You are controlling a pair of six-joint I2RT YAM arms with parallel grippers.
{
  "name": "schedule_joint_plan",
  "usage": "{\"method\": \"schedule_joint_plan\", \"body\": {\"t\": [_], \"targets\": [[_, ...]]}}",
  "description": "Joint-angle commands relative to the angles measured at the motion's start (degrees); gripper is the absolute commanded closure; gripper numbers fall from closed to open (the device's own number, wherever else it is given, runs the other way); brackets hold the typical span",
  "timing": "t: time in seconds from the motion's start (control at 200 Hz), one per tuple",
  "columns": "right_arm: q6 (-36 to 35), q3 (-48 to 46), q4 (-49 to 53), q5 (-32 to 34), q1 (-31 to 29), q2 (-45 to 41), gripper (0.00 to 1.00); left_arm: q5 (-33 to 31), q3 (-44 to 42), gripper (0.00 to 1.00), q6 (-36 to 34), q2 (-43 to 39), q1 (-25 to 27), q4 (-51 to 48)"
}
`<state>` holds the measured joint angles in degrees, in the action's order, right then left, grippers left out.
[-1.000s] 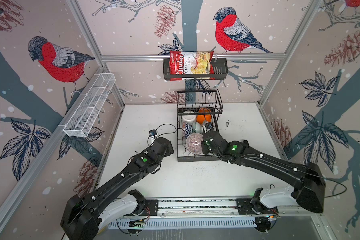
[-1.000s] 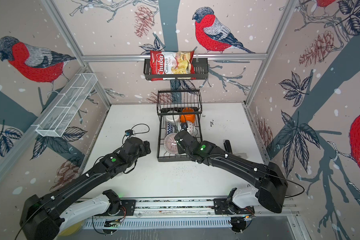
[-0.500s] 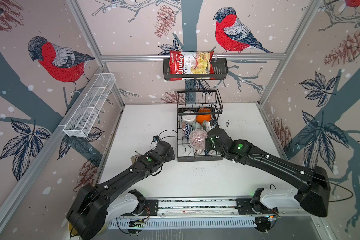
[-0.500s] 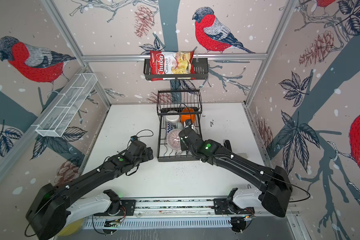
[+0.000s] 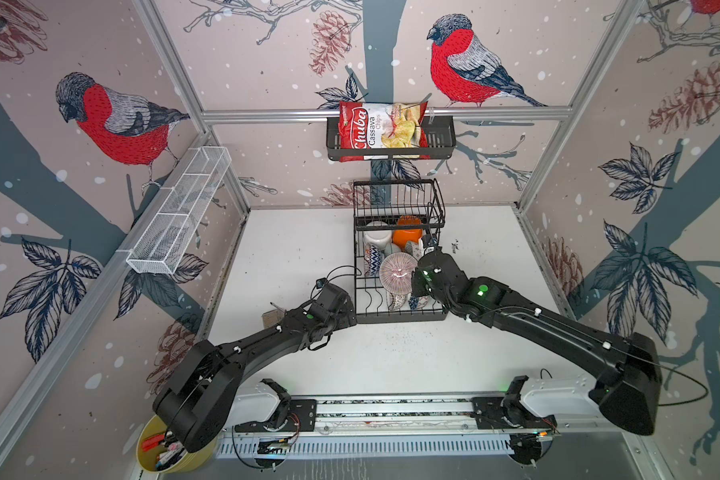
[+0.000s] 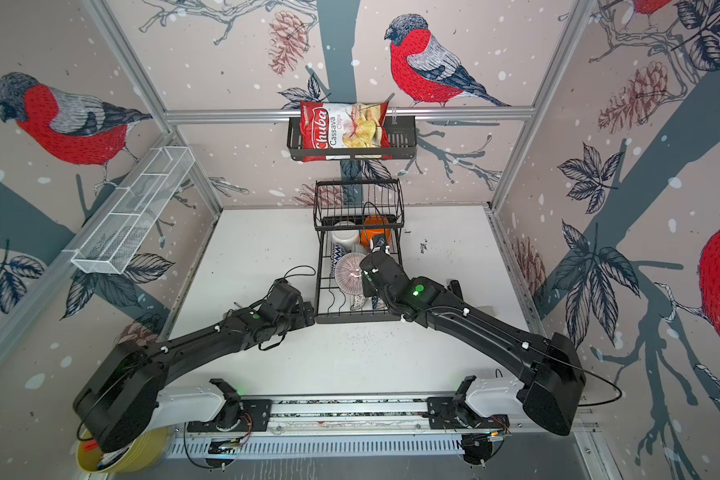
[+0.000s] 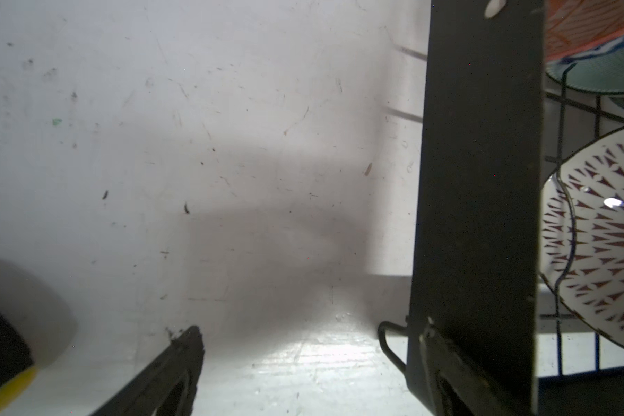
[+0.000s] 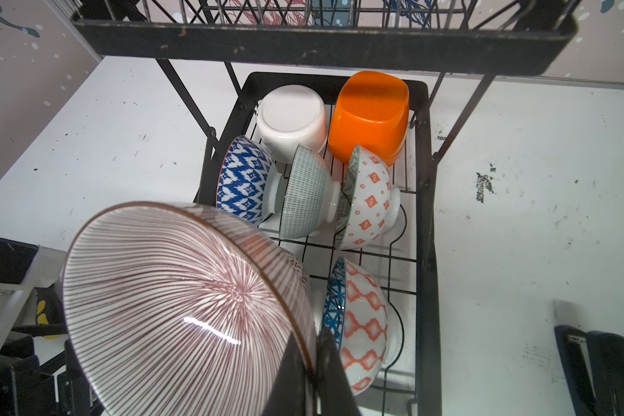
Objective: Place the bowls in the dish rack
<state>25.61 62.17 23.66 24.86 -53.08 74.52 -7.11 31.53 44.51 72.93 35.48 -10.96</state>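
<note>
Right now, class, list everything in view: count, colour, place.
dish rack: one, black, mid-table
striped bowl: one, red-white, held over rack
white bowl: one, white, rack's back
orange bowl: one, orange, beside it
patterned bowls: four, blue, green, orange-on-white, on edge in rack
triangle-print bowl: one, white-purple, rack's front
chips bag: one, red, in black wall basket
mesh shelf: one, white, left wall
tub: one, yellow, front left
left end effector: one, black, open, beside rack
right end effector: one, black, shut on striped bowl's rim
</note>
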Motion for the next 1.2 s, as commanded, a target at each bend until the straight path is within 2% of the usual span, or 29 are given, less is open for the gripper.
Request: {"method": "schedule_joint_plan", "body": {"t": [0.0,0.16,0.445,0.81,1.196], "targets": [[-0.38,0.40,-3.57,0.14,0.19,0.22,1.00,3.00,-0.40,0.06,-0.39,0.02,0.17,3.92],[-0.33,0.45,-3.54,-0.31,0.35,0.72,1.00,4.54,-0.62,0.07,-0.30,0.26,0.93,6.18],[-0.59,0.50,-3.23,-0.45,0.44,1.38,1.00,3.43,1.88,0.07,-0.74,3.46,4.33,6.61],[-0.81,1.20,-0.48,5.04,-0.20,3.38,1.00,3.07,4.06,0.08,-2.28,7.89,7.86,11.28],[-1.84,1.46,0.60,9.50,-0.51,6.01,1.00,7.09,5.19,0.08,-4.23,12.74,9.32,18.70]]}}
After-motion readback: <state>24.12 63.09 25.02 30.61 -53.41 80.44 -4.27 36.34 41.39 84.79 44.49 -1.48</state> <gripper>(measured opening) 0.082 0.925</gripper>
